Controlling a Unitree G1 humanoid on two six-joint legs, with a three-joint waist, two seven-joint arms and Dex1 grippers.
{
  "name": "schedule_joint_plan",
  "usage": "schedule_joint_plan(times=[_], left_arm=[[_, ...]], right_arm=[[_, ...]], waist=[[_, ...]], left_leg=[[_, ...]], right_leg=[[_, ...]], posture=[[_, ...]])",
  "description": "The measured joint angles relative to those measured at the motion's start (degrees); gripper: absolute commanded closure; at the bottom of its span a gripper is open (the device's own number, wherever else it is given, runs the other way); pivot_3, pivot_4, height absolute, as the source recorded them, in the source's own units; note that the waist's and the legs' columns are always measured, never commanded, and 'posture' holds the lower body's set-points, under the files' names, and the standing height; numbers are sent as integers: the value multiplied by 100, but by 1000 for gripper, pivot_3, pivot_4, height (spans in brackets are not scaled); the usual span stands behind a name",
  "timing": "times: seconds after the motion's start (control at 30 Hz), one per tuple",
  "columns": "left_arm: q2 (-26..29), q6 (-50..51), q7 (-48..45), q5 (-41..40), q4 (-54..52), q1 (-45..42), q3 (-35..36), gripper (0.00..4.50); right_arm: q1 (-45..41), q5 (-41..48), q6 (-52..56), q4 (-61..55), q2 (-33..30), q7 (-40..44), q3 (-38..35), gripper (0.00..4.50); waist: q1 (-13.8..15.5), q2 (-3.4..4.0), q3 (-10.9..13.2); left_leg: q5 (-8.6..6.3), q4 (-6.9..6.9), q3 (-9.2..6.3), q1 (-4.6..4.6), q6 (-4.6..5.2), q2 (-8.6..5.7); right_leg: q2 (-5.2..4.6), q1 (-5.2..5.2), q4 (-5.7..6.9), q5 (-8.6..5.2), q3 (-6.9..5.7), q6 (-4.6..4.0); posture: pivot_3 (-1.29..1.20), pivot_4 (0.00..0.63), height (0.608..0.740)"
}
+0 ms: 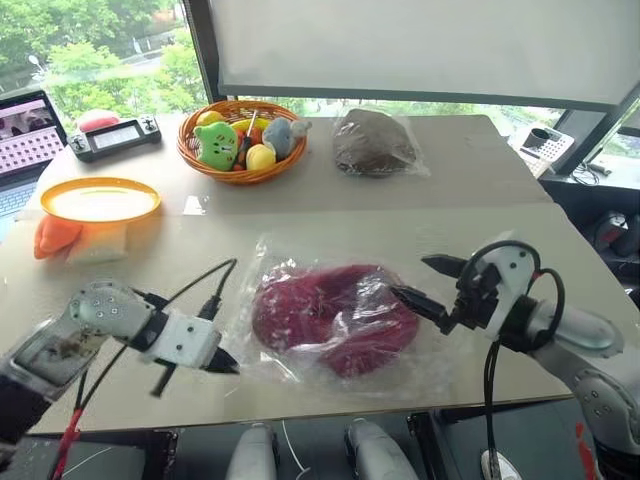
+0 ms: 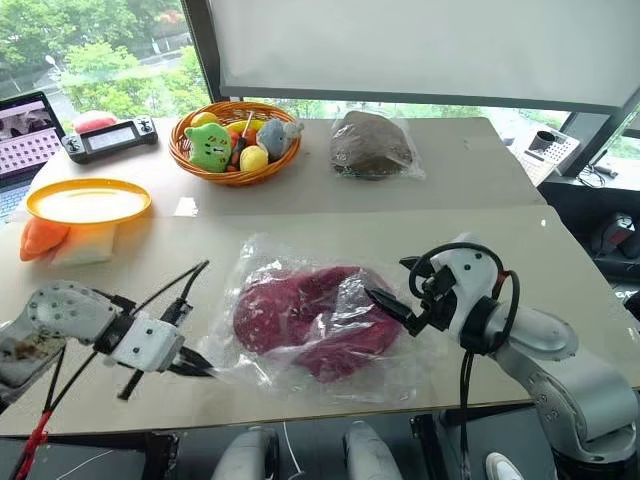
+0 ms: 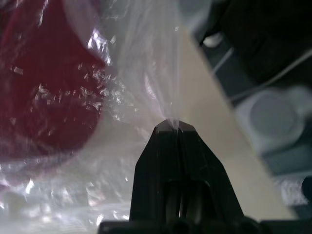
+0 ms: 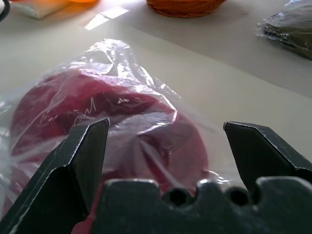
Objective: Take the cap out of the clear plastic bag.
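Note:
The dark red cap [image 1: 330, 315] lies inside the clear plastic bag [image 1: 268, 262], near the table's front edge. My left gripper [image 1: 228, 368] is at the bag's left edge, and its fingers [image 3: 173, 146] are shut on a thin pinch of the film [image 3: 170, 105]. Through the plastic beside them the cap [image 3: 44, 87] shows. At the bag's right side my right gripper [image 1: 415, 280] hovers just above the table, pointing at the cap [image 4: 97, 107]. Its jaws stand wide open with nothing between them.
At the back stand a wicker basket [image 1: 242, 140] of plush toys and a brown lump in a smaller clear bag [image 1: 372, 143]. A yellow plate [image 1: 100, 200], a handheld console [image 1: 115, 135] and a laptop [image 1: 25, 140] sit at the left.

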Motion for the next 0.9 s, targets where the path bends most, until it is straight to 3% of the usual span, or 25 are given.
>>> schedule_joint_plan(times=[0.07, 0.17, 0.47, 0.7, 0.8, 0.9], left_arm=[[-303, 287, 226, -94, -187, -116, 97, 4454], [-617, 435, 484, 158, 24, -144, 140, 3792], [-876, 519, 275, 524, 296, -94, 171, 678], [-741, 1603, -192, -234, 581, -537, 609, 678], [-704, 2274, -547, -602, 1647, -1410, 906, 678], [-816, 2318, -758, -499, 2488, -1901, 939, 678]], right_arm=[[-23, -3, 0, 39, 0, 27, 47, 0], [-30, -7, 0, 75, -11, 51, 106, 0], [-132, -33, -1, 165, -48, 46, 118, 0], [-121, -61, -2, 176, -66, 45, 117, 0], [-97, -32, -2, 174, -91, 69, 86, 0], [-78, 169, -5, 115, -181, 254, -84, 0]], waist=[[10, 3, -2], [-9, 2, -1], [-32, 1, -1], [-34, 1, -1], [-21, 1, -1], [-14, 2, -1]], left_leg=[[0, 0, 0, 5, 0, -3], [0, -1, -2, 1, 0, -1], [0, -1, -1, -3, 0, -1], [0, -1, -2, -3, 0, -1], [0, 0, -3, -4, 1, -2], [0, -2, -2, -8, 2, -3]], right_leg=[[2, 2, 0, -2, 1, 2], [8, -6, -1, -1, 5, 0], [8, -8, -2, -1, 9, -1], [8, -11, 1, -1, 6, 0], [9, -11, 0, -2, 4, 1], [9, -14, -3, -3, 6, -1]], posture=[[0, 150, 740], [0, 150, 740], [0, 150, 740], [0, 150, 740], [0, 150, 740], [0, 150, 740]])
